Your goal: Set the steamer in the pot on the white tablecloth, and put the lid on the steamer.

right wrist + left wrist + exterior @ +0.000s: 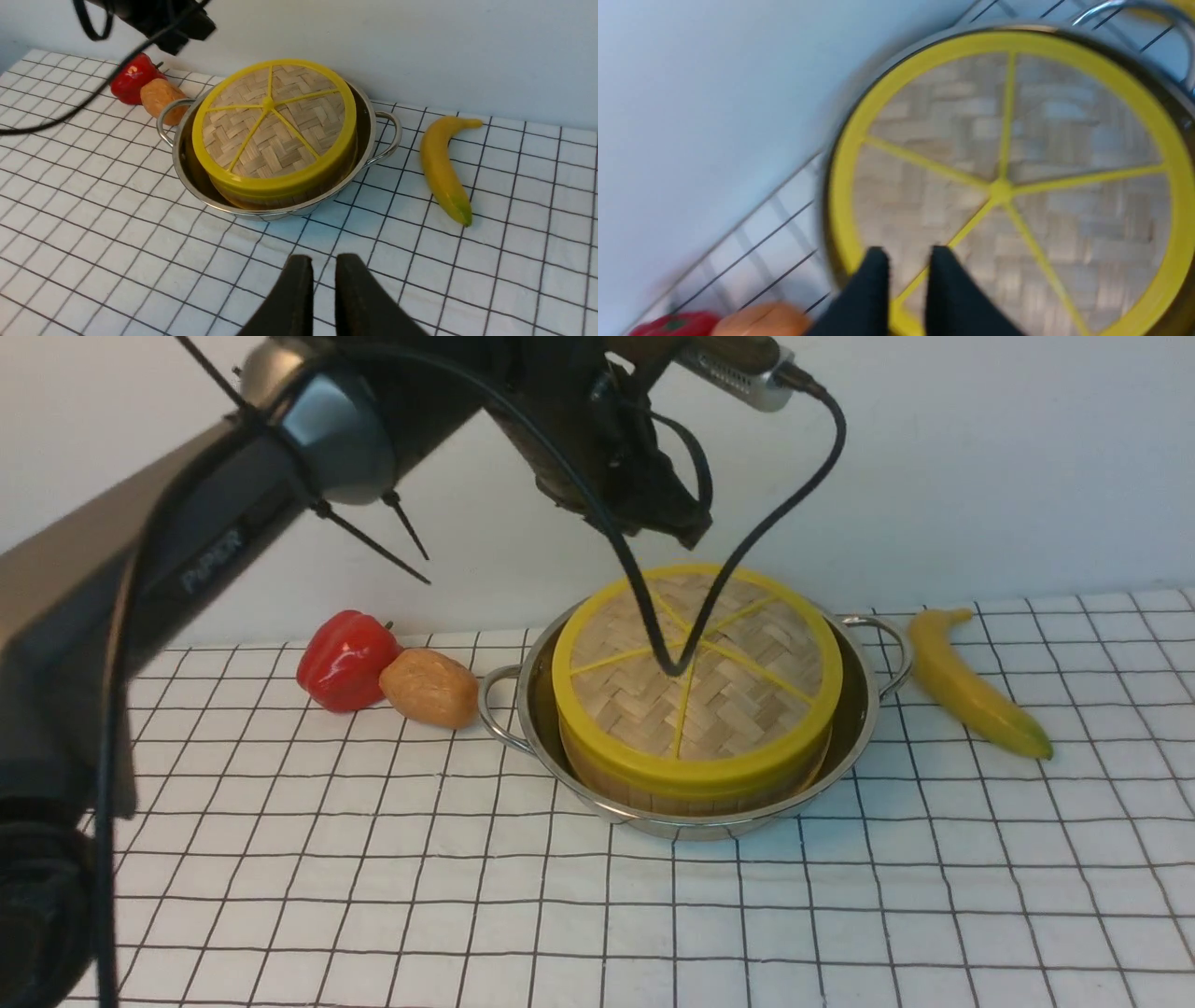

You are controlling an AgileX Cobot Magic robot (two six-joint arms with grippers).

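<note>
Inside the wide, shiny stainless-steel pot point(537, 709) with two loop handles sits the round bamboo steamer point(691, 802), capped by the flat woven-bamboo lid point(747, 709) with a thick yellow rim and five yellow spokes. The lid covers the steamer's top; the pot rests on the white tablecloth point(373, 896) with a thin black grid. The left arm point(373, 429) extends diagonally above the surface, its black cable hanging across the front view of the lid. The left tool point(908, 294) is raised clear of the lid, its fingertips slightly parted, holding nothing. The right tool point(323, 280) likewise has a narrow gap between its fingertips and holds nothing. The steamer's contents are hidden by the lid, and its lower wall by the pot's rim. In the left wrist view, the fingertips are blurred and the pot is cut off.
</note>
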